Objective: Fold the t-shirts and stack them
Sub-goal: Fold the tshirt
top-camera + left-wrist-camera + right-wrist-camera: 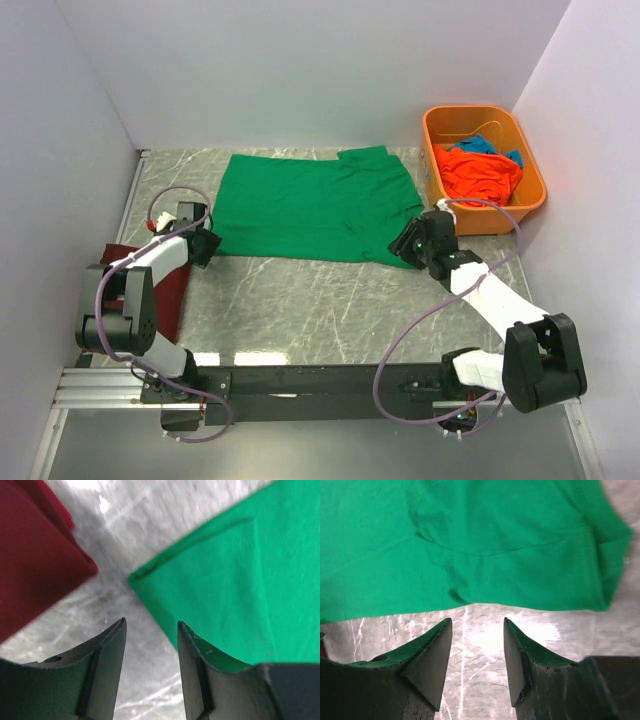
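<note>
left hand [150,625]: fingers apart, nothing between them. in the left wrist view it sits over bare worktop [300,300], in the strip between two cloths. the near-left corner of the green t-shirt [315,205] lies just ahead and to the right of the fingertips. one finger [200,655] overlaps the green edge in that view; i cannot tell whether it touches.

maroon t-shirt [35,565]: folded, thick edge showing, ahead and to the left of my left hand. apart from the green one, marble visible between them. in the top view it lies at the left edge of the worktop, partly hidden under my left arm.

right hand [476,622]: fingers apart, holding nothing. it is over bare worktop just short of the green t-shirt's near edge, close to its near-right corner. a hemmed part shows at the right of that wrist view, with a soft crease ahead of the fingertips.

the green t-shirt is spread flat across the far middle of the worktop.

orange tub [535,190]: far right corner, right beside the green cloth. inside it, a crumpled orange t-shirt [480,172], with a blue t-shirt [485,143] behind.
</note>
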